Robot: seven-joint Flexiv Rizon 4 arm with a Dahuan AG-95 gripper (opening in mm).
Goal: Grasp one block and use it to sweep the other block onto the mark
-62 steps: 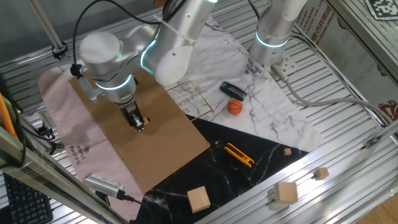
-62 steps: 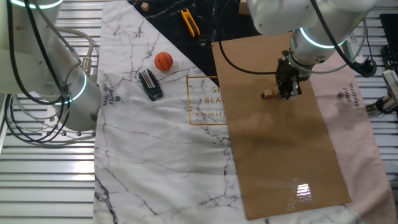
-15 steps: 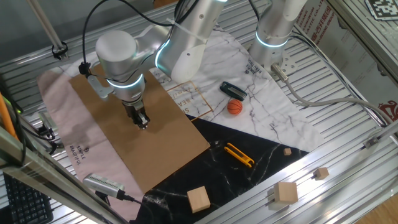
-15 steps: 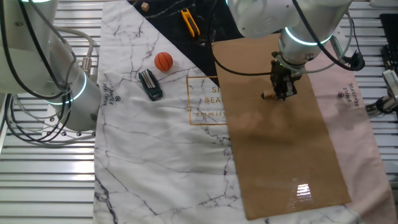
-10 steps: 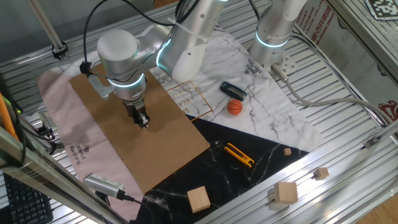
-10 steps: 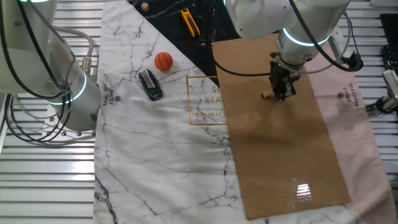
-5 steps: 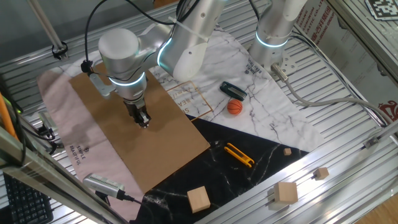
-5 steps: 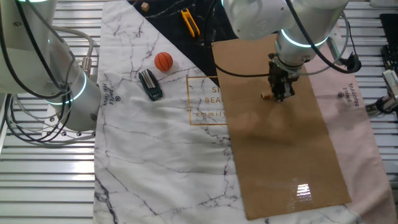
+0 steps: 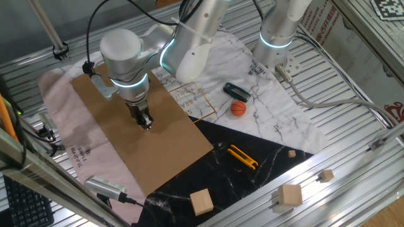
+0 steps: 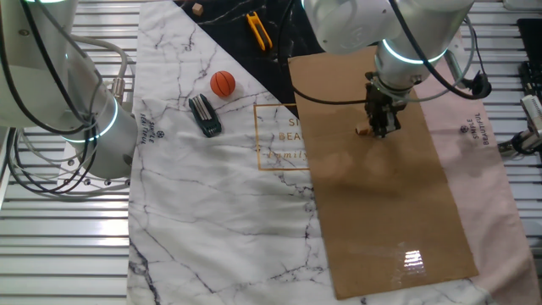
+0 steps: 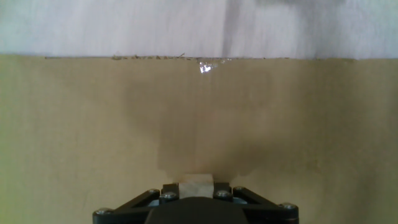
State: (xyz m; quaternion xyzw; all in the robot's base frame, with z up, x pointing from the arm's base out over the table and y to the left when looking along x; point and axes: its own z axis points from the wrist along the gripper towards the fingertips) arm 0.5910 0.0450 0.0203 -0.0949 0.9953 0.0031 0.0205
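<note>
My gripper stands upright on the brown cardboard, fingertips down at the sheet. In the hand view it is shut on one tiny pale tan block, held between the fingers. In the other fixed view the gripper has the other tiny tan block lying on the cardboard just off its left side, close to or touching the fingertips. That block does not show in the hand view. The black mark is not visible in any view.
An orange ball, a black tool and a yellow-black tool lie right of the cardboard. Larger pale cubes sit at the front. A second arm's base stands on the marble cloth. The cardboard's far edge meets pale cloth.
The gripper has crept a few pixels along the cardboard over the last seconds, leftward in the other fixed view, still shut on its block. The loose block beside it stayed where it was.
</note>
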